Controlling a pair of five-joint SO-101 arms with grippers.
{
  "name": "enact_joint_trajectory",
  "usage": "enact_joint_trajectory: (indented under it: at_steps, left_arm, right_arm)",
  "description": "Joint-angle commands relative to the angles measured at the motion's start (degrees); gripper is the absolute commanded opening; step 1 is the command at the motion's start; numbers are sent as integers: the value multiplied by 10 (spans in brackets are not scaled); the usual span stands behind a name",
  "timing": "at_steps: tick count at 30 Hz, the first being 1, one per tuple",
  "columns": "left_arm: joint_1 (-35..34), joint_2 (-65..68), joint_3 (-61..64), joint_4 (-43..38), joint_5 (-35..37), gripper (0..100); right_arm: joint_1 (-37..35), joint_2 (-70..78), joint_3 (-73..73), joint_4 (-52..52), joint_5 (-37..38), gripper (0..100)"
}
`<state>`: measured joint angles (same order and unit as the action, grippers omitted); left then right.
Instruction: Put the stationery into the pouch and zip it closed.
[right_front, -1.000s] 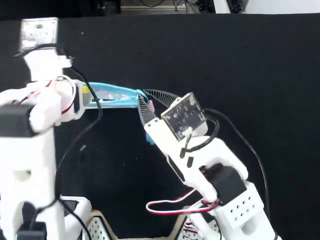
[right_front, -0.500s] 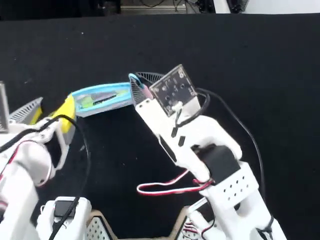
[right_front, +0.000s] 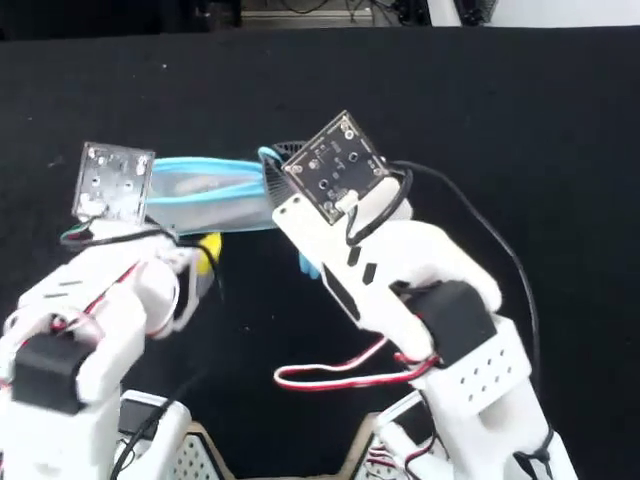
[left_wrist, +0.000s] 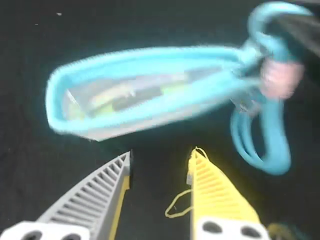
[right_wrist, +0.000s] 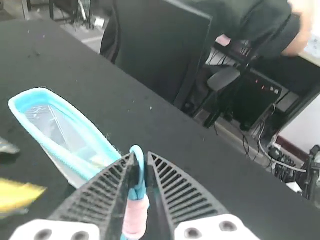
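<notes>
High view, pouch: the light blue pouch (right_front: 205, 190) lies lengthwise in the upper middle-left of the frame, between the camera boards of the two arms.
High view, edges: the black surface (right_front: 520, 120) ends at a straight far edge along the top of the frame.
High view, open room: there is wide bare surface to the right of the right arm and above the pouch. Below the pouch the two arms stand well apart, with a wide dark gap between them.
Left gripper: the left gripper (left_wrist: 160, 155) is open, with its grey finger and its yellow finger well apart and nothing between them. It points at the long side of the pouch, near it but not touching. A thin yellow thread (left_wrist: 176, 207) hangs at the yellow finger.
Right gripper: the right gripper (right_wrist: 141, 157) is closed on the blue strap (right_wrist: 137, 172) at one end of the pouch. A pink tag (right_wrist: 135, 217) sits on the strap, between the two fingers.
Stationery: the stationery (left_wrist: 125, 97) is inside the pouch and shows through its clear side as long green-yellow and dark pieces.
Zip: I cannot tell whether it is open or closed.
Writing: any print on the tag or on the pieces is too blurred to read.
</notes>
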<state>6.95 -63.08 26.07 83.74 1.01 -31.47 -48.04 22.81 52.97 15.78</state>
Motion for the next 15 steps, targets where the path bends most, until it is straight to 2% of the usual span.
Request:
enact_joint_trajectory:
  at_steps: [1,4,8,11,15]
  left_arm:
    - [-72,-24,122,-180,0,191]
    - [-109,-49,179,-264,3,191]
    - [-109,-93,224,-317,4,191]
    - [-114,-116,256,-374,39,191]
    - [-114,-141,310,-426,55,191]
  right_arm:
    - [-11,-39,-58,47,6,11]
    - [-40,-66,-55,84,6,11]
    - [-89,-79,-33,94,7,11]
    - [-113,-76,-23,91,7,11]
    - [-115,-80,-17,104,4,12]
